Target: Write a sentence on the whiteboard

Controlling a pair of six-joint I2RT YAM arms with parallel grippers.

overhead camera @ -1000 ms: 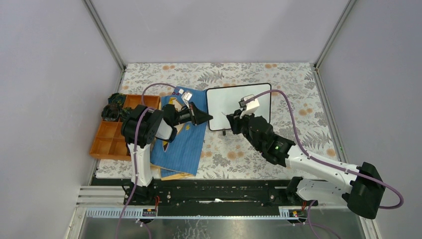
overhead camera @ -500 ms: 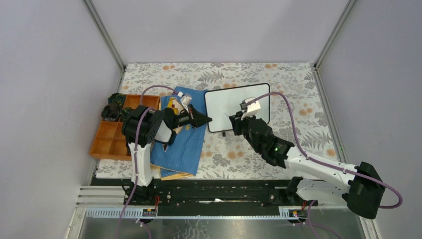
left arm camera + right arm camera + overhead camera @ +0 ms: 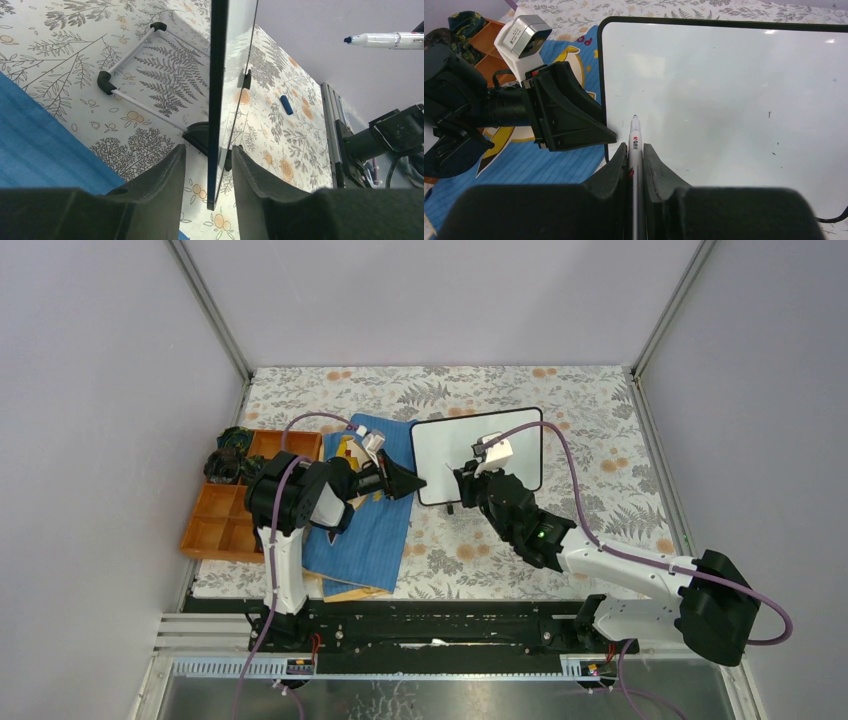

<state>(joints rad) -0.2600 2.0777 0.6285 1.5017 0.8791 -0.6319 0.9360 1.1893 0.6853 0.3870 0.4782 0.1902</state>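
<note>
Spread left pincer (image 3: 207, 150) straddles the small black-framed white whiteboard (image 3: 218, 90), its face in plain view. The right pincer (image 3: 634, 146) pinches a white marker (image 3: 634, 131), its barrel mostly hidden.

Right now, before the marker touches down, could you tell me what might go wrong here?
The left gripper has its jaws apart around the left edge of the whiteboard, not clamping it; on its thin wire stand the board may slide or tip back under pen pressure. The blue marker in the right gripper points close to that edge and the left gripper, so a first stroke could bump it.
</note>
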